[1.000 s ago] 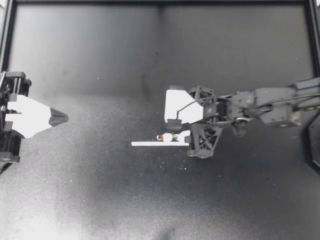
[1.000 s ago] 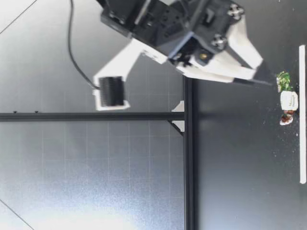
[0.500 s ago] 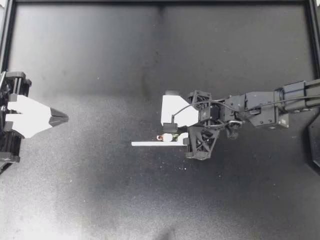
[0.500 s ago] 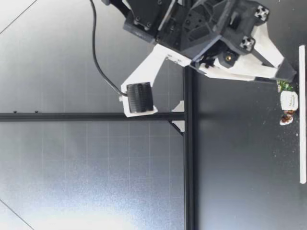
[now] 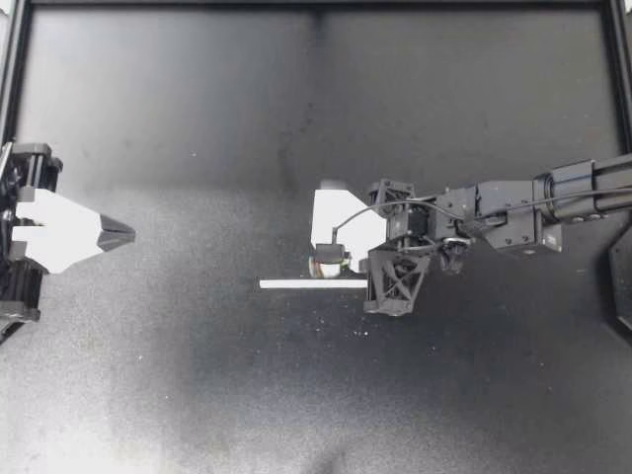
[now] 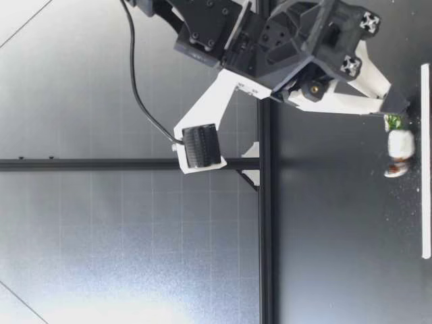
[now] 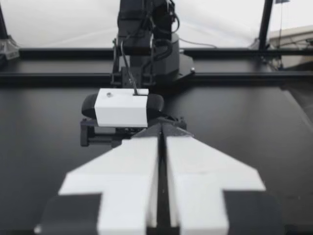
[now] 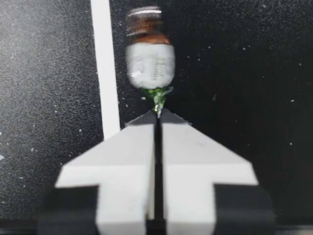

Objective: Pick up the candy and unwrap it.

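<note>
The candy point(image 5: 318, 268) is small, in a white wrapper with one brown twisted end and one green. It lies beside a white strip point(image 5: 296, 283) near the table's middle, mostly hidden under my right wrist. My right gripper point(image 5: 333, 265) is shut on the candy's green end; the right wrist view shows the candy point(image 8: 150, 62) just past the closed right gripper point(image 8: 157, 115). In the low view the candy point(image 6: 399, 144) lies on the table at the tips of my right gripper point(image 6: 397, 111). My left gripper point(image 5: 126, 234) rests shut and empty at the table's left edge, as the left wrist view shows it point(image 7: 161, 131).
The white strip point(image 8: 105, 73) lies flat along the candy's side. A black frame rail point(image 5: 316, 5) borders the far edge of the dark table. My right arm point(image 7: 128, 105) shows ahead of the left gripper.
My right gripper moved down a little and closed from wide open onto the candy's green end. The candy has shifted slightly but still lies on the table. The left arm stayed still.
</note>
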You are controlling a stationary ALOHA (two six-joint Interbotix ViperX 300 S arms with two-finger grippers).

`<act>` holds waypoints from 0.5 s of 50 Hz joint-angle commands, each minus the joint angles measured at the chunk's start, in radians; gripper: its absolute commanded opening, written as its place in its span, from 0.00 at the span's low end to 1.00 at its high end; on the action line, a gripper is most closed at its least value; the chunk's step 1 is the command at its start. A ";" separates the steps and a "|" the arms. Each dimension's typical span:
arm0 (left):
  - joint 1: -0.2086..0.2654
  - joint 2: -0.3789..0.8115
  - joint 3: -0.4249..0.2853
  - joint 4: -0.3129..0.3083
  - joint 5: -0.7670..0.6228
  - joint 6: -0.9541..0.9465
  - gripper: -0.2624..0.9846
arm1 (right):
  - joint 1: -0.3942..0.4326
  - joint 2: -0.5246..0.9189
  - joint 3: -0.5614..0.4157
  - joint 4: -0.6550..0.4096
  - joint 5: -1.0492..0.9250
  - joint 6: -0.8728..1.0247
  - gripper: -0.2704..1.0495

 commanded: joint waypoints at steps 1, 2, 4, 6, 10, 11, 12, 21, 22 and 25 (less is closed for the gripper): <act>-0.003 0.015 -0.009 0.000 -0.005 0.000 0.12 | 0.000 -0.043 -0.025 0.003 -0.006 0.000 0.05; -0.003 0.018 -0.011 0.000 -0.005 0.000 0.12 | 0.002 -0.046 -0.026 0.003 -0.008 0.000 0.05; -0.003 0.028 -0.011 0.000 -0.005 0.000 0.12 | 0.003 -0.054 -0.026 0.003 -0.012 0.002 0.05; -0.003 0.038 -0.011 0.000 -0.005 0.000 0.13 | 0.005 -0.060 -0.028 0.003 -0.018 0.003 0.05; -0.003 0.066 -0.015 0.000 -0.009 0.000 0.14 | 0.009 -0.075 -0.026 0.005 -0.025 0.005 0.05; -0.003 0.072 -0.015 0.000 -0.011 0.002 0.15 | 0.012 -0.080 -0.026 0.005 -0.025 0.005 0.05; -0.003 0.081 -0.017 0.000 -0.014 0.002 0.15 | 0.012 -0.084 -0.025 0.005 -0.025 0.006 0.05; -0.003 0.179 -0.029 -0.002 -0.071 0.006 0.23 | 0.037 -0.147 -0.020 0.008 -0.025 0.011 0.05; -0.003 0.190 -0.031 0.000 -0.080 0.008 0.24 | 0.040 -0.155 -0.020 0.008 -0.026 0.011 0.05; -0.003 0.224 -0.034 0.000 -0.101 0.009 0.29 | 0.049 -0.179 -0.018 0.008 -0.026 0.012 0.05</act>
